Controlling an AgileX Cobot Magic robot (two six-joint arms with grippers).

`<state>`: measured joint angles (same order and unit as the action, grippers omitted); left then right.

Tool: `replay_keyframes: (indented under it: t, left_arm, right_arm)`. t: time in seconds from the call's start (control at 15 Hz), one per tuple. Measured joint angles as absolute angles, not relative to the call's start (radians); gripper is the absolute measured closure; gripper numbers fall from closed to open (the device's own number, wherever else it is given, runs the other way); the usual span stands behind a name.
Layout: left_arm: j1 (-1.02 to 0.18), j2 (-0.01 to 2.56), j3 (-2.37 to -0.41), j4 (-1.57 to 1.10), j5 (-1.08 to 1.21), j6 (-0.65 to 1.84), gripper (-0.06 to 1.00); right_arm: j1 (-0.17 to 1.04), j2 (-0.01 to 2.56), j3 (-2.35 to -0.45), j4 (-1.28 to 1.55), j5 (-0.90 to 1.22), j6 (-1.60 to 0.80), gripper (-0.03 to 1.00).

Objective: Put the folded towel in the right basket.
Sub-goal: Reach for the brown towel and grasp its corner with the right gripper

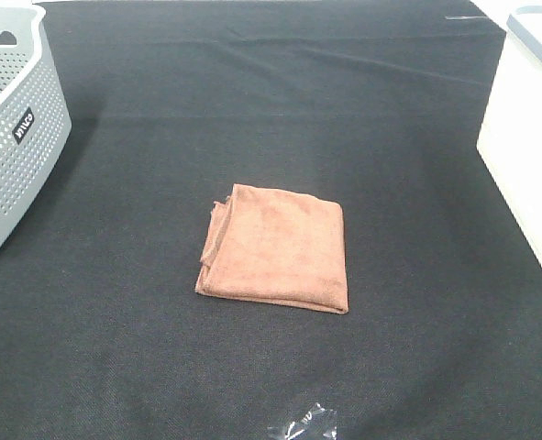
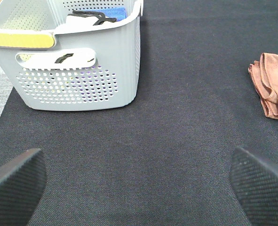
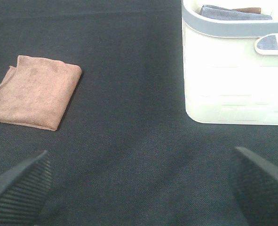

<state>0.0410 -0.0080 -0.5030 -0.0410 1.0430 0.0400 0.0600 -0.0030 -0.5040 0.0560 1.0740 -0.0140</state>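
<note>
Right gripper: spread, empty; towel lay ahead, well apart from right basket
Left gripper: spread, empty, seemingly farther from towel

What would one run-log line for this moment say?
towel: folded, on table, untouched | right basket: towel not inside | left end effector: open, empty | right end effector: open, empty
</note>
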Motion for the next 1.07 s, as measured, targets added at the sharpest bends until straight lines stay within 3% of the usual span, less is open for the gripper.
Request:
replay_keyframes:
  t: [0.53,1.07]
  left_arm:
    - [0.041,-0.008,-0.503,-0.041,1.043,0.04,-0.05]
    - [0.041,-0.008,-0.503,-0.041,1.043,0.04,-0.05]
  right_arm:
    - [0.06,0.021,-0.516,0.057,1.067,-0.061,-0.02]
    - [0.06,0.604,-0.834,0.221,1.099,0.007,-0.02]
